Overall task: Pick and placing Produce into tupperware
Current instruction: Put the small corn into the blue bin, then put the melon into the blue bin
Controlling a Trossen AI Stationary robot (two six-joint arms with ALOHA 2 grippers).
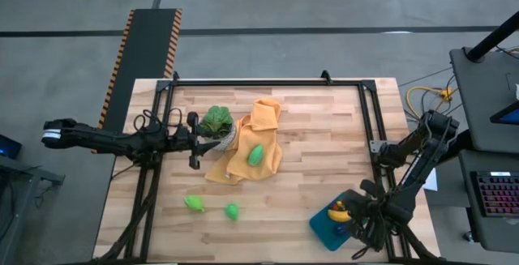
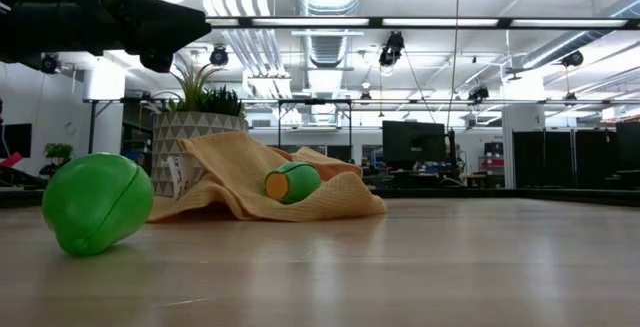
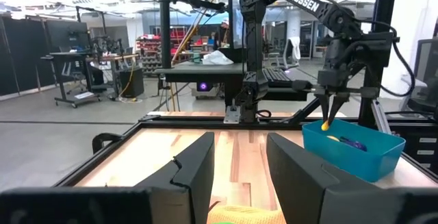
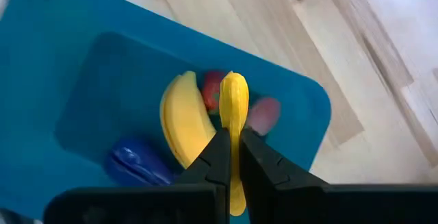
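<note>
The right claw (image 4: 233,157) is gripping a yellow piece (image 4: 233,114) just above the tupperware (image 4: 82,107), near the bench (image 1: 324,160) corner. Below it are lying a banana (image 4: 181,125), blurred red bits and a half-cut-off blue-purple piece (image 4: 137,166). The left claw (image 3: 239,176) is hovering part open over open bench.

Plant (image 1: 216,120), cloth (image 1: 251,147) crowd left pincer (image 1: 197,143); table (image 1: 324,160) right of centre open.

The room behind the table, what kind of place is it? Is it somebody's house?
Probably not a house: it looks like a robot lab or workshop. Bare pipes and ducts run along the ceiling, computer screens sit on desks, and a second robot arm stands on the wooden table.
</note>
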